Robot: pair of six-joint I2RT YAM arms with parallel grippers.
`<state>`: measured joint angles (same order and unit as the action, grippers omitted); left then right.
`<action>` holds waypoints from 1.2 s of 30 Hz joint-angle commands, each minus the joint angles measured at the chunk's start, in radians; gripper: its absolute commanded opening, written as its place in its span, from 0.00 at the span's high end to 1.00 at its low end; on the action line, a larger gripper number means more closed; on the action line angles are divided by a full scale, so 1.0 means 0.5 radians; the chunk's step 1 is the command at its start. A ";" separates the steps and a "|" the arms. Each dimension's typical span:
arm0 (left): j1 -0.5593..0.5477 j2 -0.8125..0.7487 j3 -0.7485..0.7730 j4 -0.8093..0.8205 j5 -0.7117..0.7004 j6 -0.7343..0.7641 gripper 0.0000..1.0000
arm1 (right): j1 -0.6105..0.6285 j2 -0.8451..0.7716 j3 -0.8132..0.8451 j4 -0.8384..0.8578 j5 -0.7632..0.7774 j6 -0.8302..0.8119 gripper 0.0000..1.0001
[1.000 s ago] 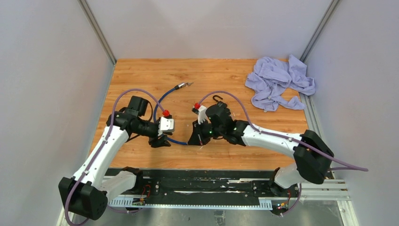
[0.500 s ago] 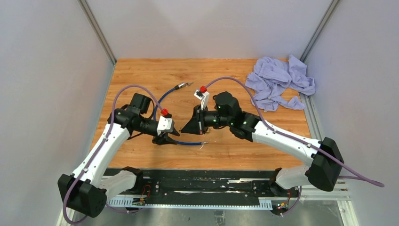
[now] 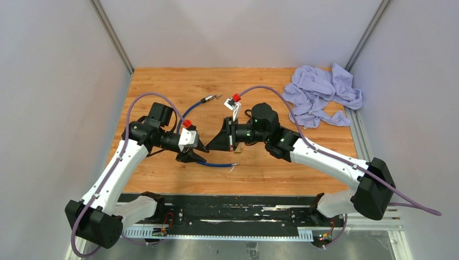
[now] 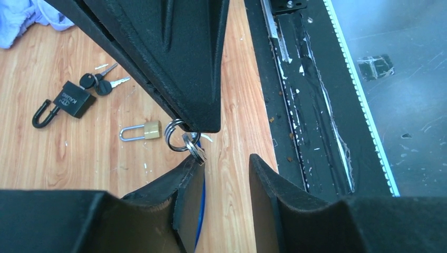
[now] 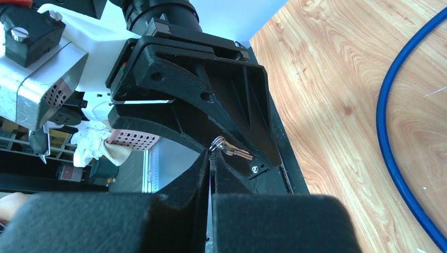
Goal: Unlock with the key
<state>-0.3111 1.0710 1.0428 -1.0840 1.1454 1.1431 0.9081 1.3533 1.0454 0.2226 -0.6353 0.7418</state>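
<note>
My right gripper [image 5: 211, 154] is shut on a metal key ring [image 4: 175, 135]. A small key [image 5: 235, 151] sticks out from the ring. In the left wrist view the key [image 4: 194, 151] hangs right at the tip of one finger of my left gripper [image 4: 225, 161], which is open and empty. In the top view the two grippers face each other tip to tip, left [image 3: 198, 151] and right [image 3: 212, 145], above the table. A small brass padlock [image 4: 139, 130] lies on the wood below them. A black padlock [image 4: 67, 102] with its own keys lies farther off.
A blue cable [image 3: 219, 164] curves across the wood under the grippers, and its metal end [image 3: 209, 99] lies farther back. A crumpled pale blue cloth [image 3: 319, 95] lies at the far right corner. The table's front edge and black rail [image 4: 295, 105] are near.
My right gripper has risen higher above the table and swung away from the front edge with the key ring. My left gripper has shifted a little right to meet it.
</note>
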 commanded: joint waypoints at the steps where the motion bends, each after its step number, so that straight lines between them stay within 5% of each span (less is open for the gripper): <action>1: -0.019 0.011 0.111 -0.013 0.065 -0.058 0.60 | -0.024 0.011 -0.020 0.075 -0.063 0.042 0.99; 9: -0.018 0.031 0.187 -0.013 0.027 -0.178 0.67 | -0.024 -0.005 -0.056 0.069 -0.036 0.050 0.99; 19: -0.019 -0.034 0.142 -0.006 -0.136 -0.187 0.87 | -0.025 -0.040 -0.105 0.061 -0.009 0.054 0.99; 27: -0.019 -0.215 -0.019 0.560 -0.246 -0.759 0.99 | -0.024 -0.051 -0.131 0.062 -0.012 0.058 1.00; 33: -0.018 -0.260 -0.057 0.578 -0.325 -0.734 1.00 | -0.024 -0.083 -0.148 0.010 0.007 0.024 0.99; 36: -0.017 -0.267 -0.048 0.569 -0.345 -0.738 1.00 | -0.024 -0.102 -0.132 -0.053 0.029 -0.034 0.86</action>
<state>-0.3119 0.9520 1.0222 -0.8345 0.9955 0.7998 0.9077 1.3418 0.9802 0.2222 -0.6350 0.7624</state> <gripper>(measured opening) 0.010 0.053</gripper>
